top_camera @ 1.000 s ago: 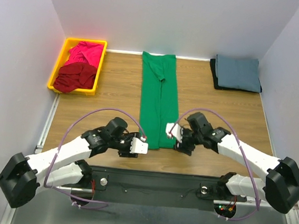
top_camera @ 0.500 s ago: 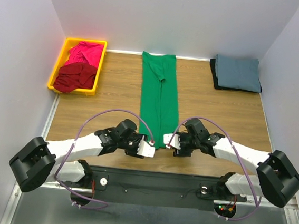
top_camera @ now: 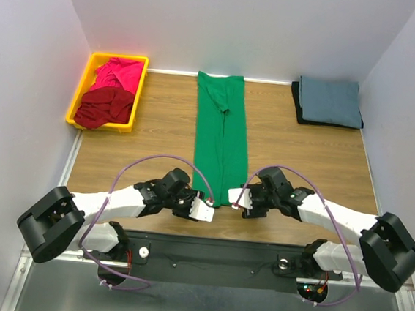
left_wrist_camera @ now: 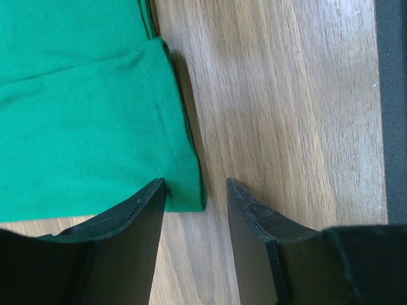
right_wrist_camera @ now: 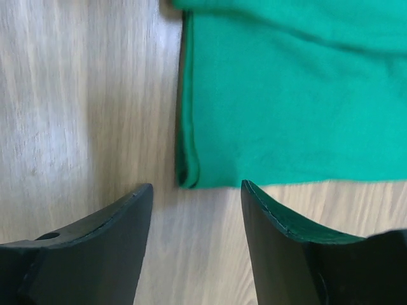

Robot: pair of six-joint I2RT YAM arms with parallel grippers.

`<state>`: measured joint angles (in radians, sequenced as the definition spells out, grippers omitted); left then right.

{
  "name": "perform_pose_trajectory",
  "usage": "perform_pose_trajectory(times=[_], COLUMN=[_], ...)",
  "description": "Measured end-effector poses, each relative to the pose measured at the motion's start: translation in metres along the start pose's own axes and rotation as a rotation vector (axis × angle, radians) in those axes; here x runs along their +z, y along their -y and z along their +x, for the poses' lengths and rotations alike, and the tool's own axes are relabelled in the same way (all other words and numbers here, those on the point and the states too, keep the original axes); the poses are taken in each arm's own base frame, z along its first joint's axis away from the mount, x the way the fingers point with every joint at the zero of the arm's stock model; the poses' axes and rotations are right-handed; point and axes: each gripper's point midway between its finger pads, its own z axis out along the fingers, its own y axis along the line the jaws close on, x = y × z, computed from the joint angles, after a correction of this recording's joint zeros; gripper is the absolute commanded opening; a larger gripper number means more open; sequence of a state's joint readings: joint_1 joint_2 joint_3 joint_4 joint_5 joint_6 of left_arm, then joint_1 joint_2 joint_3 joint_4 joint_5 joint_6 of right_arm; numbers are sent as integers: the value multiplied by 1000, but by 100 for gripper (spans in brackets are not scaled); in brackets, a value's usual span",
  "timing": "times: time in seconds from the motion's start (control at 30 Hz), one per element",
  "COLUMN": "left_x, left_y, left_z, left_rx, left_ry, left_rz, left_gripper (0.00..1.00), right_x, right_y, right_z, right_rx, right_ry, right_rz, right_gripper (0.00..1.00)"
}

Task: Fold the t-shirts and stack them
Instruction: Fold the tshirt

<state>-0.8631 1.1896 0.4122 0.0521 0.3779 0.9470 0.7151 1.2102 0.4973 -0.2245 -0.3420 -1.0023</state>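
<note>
Green shirt (top_camera: 222,138) is lying in the middle of the table (top_camera: 159,121), folded into a long narrow strip. It is running from the far edge down almost to the near edge, collar end away from the arms.

Left gripper (top_camera: 210,207) is sitting low at the strip's near left corner. In its wrist view the jaws are standing moderately apart, and the hemmed corner of the cloth is lying in the gap between the two dark fingers (left_wrist_camera: 137,222). One finger is overlapping the hem; whether it is touching, I cannot tell. Nothing is being pinched.

Right gripper (top_camera: 238,201) is mirroring it at the near right corner. Its jaws are gaping somewhat wider, with the folded corner just ahead of the gap and bare wood between the tips.

Far left corner: yellow bin (top_camera: 80,93) is holding the pink shirt (top_camera: 120,73) and the dark red shirt (top_camera: 105,107), both crumpled, the red one nearer.

Far right corner: blue-grey shirt (top_camera: 330,101) is resting folded on top of the black shirt (top_camera: 296,99) — only a dark border of the black one is showing along its left and near sides.
</note>
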Motion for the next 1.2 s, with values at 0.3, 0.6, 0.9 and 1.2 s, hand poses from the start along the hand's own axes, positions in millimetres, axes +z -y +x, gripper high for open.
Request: perform_pose_trajectory(times=[0.3,0.6,0.9,1.2], left_x=[6,10,-18,-47], left_y=[-2,-6,11,9], left_z=[-1,-2,-34,-58], left_rx=[4,-24,-64,-129], left_ry=[6,-19,45,112], left_rz=[7,47,177,186], left_gripper=[32,0,0,0], right_x=[22,23,-11,-31], right_y=[19,17,-15,-18], right_z=[-12,-11,-36,-50], right_rx=[-23,-12,75,158], right_ry=[26,20,46,37], right_rz=[-40,-52,-123,-128], right_gripper=[30,1,1,1])
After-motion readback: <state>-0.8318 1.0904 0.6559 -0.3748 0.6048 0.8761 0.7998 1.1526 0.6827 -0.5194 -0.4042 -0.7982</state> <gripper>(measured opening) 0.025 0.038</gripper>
